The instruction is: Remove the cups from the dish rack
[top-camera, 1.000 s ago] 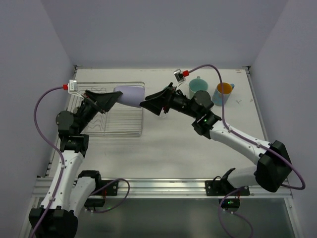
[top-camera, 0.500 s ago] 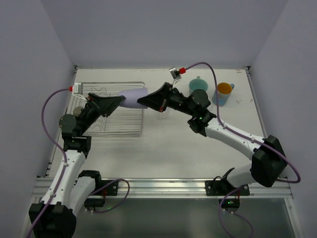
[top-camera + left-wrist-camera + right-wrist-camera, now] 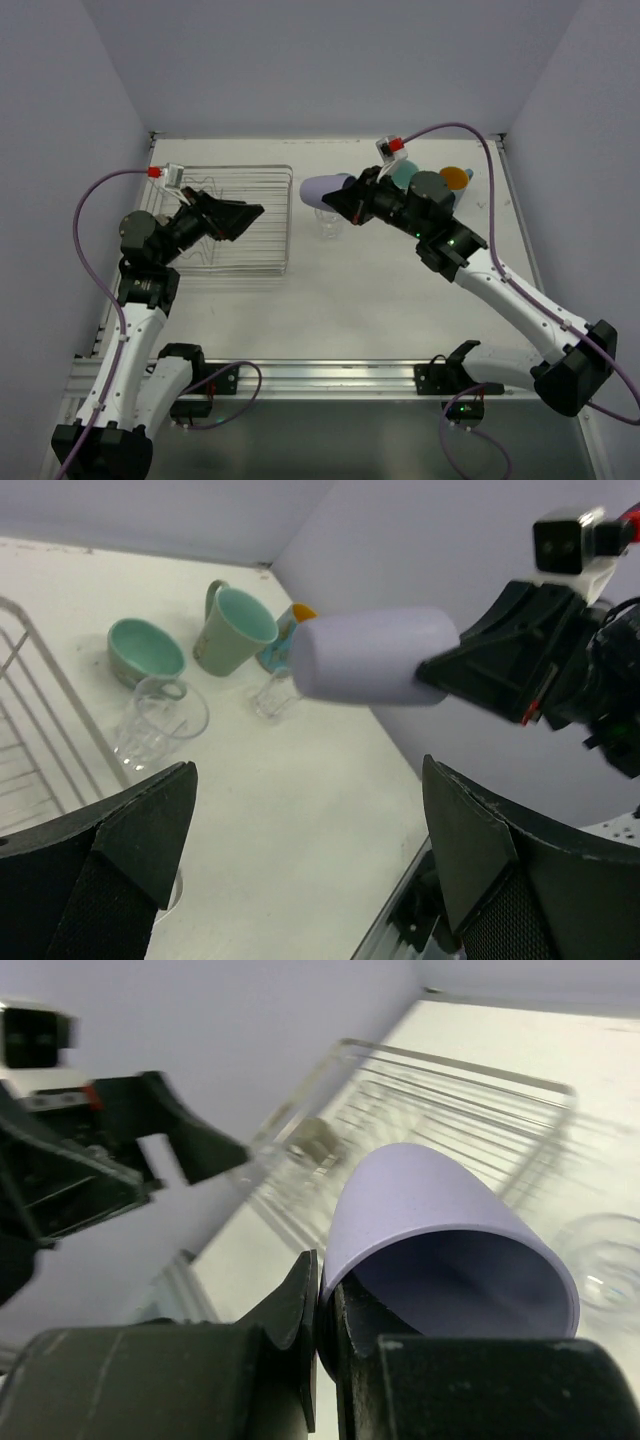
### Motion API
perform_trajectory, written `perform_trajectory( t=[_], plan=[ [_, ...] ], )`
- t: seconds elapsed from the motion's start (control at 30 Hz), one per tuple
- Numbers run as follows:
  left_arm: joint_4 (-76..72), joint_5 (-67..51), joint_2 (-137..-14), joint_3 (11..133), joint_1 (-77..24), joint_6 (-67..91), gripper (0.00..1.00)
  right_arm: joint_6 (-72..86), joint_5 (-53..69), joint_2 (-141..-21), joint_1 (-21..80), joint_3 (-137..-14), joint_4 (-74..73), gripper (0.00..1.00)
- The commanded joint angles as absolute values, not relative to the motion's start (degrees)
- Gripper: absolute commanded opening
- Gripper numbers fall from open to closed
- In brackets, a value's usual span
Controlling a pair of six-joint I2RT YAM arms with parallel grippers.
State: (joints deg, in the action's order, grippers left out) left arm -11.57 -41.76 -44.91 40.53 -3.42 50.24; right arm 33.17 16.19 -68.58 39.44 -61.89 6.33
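A lavender cup hangs on its side in the air just right of the dish rack. My right gripper is shut on its rim, one finger inside and one outside. The left wrist view shows this cup held from the right. My left gripper is open and holds nothing; it is over the rack's right half. On the table stand two mint-green mugs, a blue mug with orange inside and a clear glass.
A second clear glass stands near the mugs. The rack's wire bars lie below and beyond the held cup. Grey walls close the table at the back and sides. The left arm faces the right wrist camera.
My left gripper let go of the lavender cup and stayed over the rack. My right gripper shut on the cup's rim and carried it right, off the rack.
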Motion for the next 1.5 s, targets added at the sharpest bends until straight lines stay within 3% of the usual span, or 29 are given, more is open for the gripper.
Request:
perform_trajectory(
  t=[0.0,0.2,0.37,0.7,1.27,1.47],
  plan=[
    [3.6,-41.7,-42.8,42.7,-3.8,34.0,1.0,21.7,10.4,-65.6,33.4,-66.8,-11.3,0.0],
    [9.7,-36.5,-41.4,38.9,-7.8,24.4,1.0,11.6,-2.7,-75.3,28.5,-76.8,-33.5,0.0],
    [10.8,-32.5,-43.7,38.2,-13.5,20.4,1.0,7.7,-5.9,-87.7,28.5,-83.7,-36.7,0.0],
    [12.6,-26.6,-43.7,38.8,-14.4,16.8,1.0,3.2,-7.8,-104.8,28.5,-96.2,-44.2,0.0],
    [14.9,-21.8,-44.7,39.8,-14.7,15.7,1.0,3.2,-0.9,-111.4,28.5,-94.3,-40.5,0.06],
    [15.3,-20.6,-44.6,39.8,-14.7,15.6,1.0,3.2,-0.8,-112.2,28.5,-93.2,-40.0,0.13]
  ],
)
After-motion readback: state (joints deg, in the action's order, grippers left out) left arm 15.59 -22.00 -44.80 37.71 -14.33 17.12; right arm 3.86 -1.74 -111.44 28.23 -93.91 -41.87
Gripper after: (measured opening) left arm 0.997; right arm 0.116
